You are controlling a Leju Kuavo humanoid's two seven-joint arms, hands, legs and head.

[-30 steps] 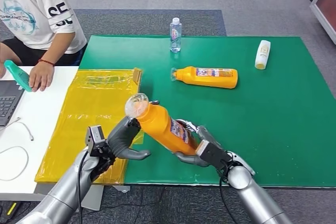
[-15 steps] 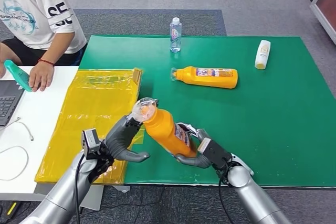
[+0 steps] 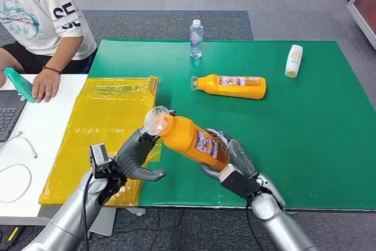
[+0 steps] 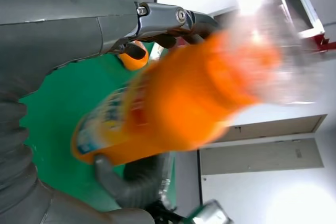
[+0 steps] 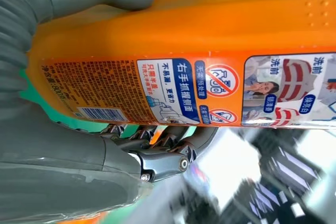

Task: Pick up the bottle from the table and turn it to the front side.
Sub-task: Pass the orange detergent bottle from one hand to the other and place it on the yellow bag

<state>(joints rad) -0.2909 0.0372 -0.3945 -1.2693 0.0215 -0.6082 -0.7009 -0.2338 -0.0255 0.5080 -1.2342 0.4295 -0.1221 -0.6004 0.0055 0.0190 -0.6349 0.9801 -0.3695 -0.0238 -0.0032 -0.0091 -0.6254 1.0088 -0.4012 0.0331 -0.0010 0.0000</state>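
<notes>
Nearest: right hand wrapped round the base half of the orange bottle, thumb on one flat side and fingers curled under the other, label and barcode facing the wrist camera. Gripped low, likely so the neck end stays free for the other hand and the body can roll about its long axis. Bottle lifted clear of the green mat, tilted cap end up above its near edge, clear cap pointing toward the left side.

Left hand just beside the cap end, fingers bent toward the neck and thumb stretched out below; whether touching or merely cupping, cannot tell, and the blurred left wrist view does not settle it. Probably placed there to steady or take over the neck during the turn.

Beyond, to the left: yellow plastic sheet across the mat's edge and the white table.

Further out on the mat: a second orange bottle lying on its side, a small water bottle upright behind it, a white bottle lying at the far right.

Far left: a person seated, hand on the white table by a teal object.
</notes>
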